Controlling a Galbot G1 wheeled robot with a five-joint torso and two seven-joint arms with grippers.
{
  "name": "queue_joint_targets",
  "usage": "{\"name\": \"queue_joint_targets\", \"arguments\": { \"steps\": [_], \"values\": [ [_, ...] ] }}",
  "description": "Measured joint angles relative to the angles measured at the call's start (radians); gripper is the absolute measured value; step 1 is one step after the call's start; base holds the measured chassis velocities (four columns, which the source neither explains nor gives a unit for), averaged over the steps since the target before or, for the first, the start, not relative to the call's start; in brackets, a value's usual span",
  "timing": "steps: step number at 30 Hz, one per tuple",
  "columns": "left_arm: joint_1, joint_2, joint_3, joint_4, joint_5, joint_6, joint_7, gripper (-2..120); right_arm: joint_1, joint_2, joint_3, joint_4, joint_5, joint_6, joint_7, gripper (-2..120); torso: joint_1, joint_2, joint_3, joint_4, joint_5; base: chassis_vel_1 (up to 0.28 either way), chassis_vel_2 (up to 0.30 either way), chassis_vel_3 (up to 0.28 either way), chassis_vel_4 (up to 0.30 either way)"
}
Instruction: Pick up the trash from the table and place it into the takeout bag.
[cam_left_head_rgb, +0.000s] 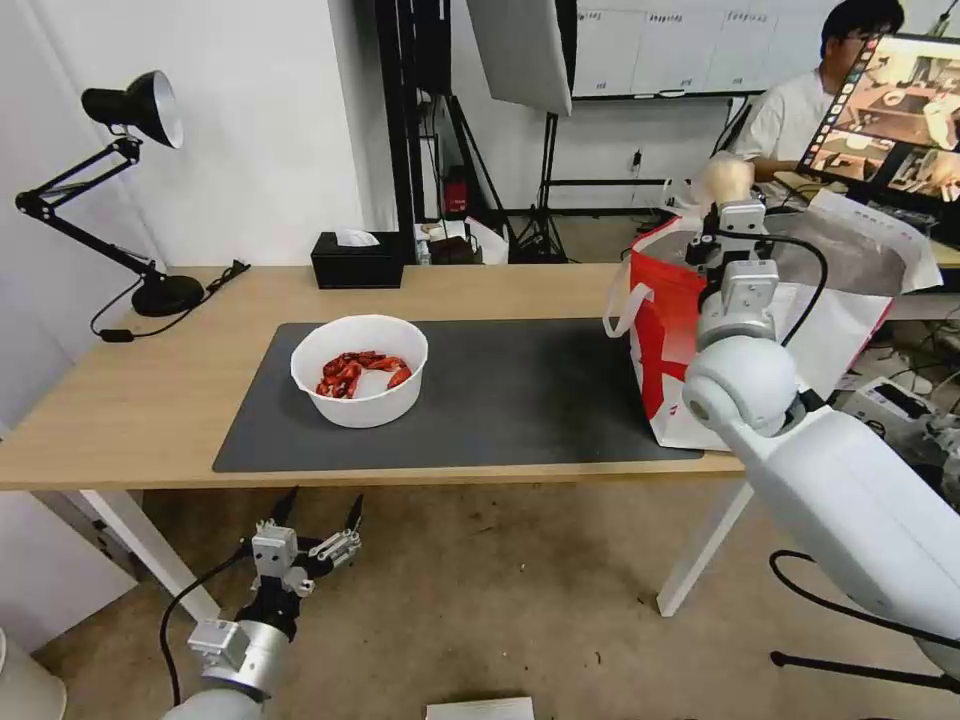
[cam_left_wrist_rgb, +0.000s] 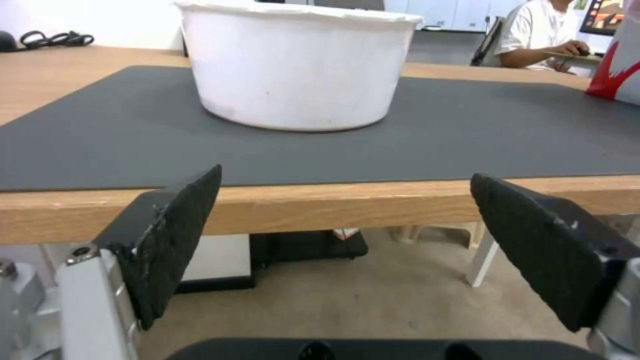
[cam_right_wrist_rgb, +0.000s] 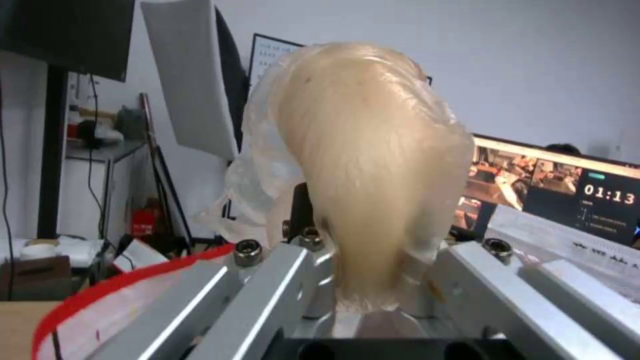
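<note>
Right gripper (cam_left_head_rgb: 728, 190) clamps wrapped bun (cam_left_head_rgb: 724, 178) over takeout bag (cam_left_head_rgb: 668, 330) — set to drop | left gripper (cam_left_head_rgb: 322, 512) wide open, empty, below tabletop (cam_left_head_rgb: 120, 400) edge — bowl (cam_left_head_rgb: 360, 370) waits

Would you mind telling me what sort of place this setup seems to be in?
Probably a lab or studio staged as an office: a light-wood desk with a black desk lamp, a softbox on a light stand behind, and a monitor at a workstation.
</note>
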Motion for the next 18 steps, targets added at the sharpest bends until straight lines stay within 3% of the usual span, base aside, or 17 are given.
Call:
{"name": "queue_joint_targets", "arguments": {
  "steps": [5,18],
  "values": [
    [0.007,-0.001,-0.003,-0.005,0.0,0.0,0.013,100,-0.018,-0.007,0.017,-0.004,-0.01,0.004,0.013,7,0.0,0.0,0.0,0.0002,-0.0001,0.0,0.0,0.0,0.0],
    [0.005,-0.01,0.001,-0.012,-0.006,0.001,0.022,100,-0.078,-0.023,0.065,0.012,-0.023,0.015,-0.006,55,0.0,0.0,0.0,0.0,-0.0001,0.0,0.0,0.0,0.0]
  ]
}}
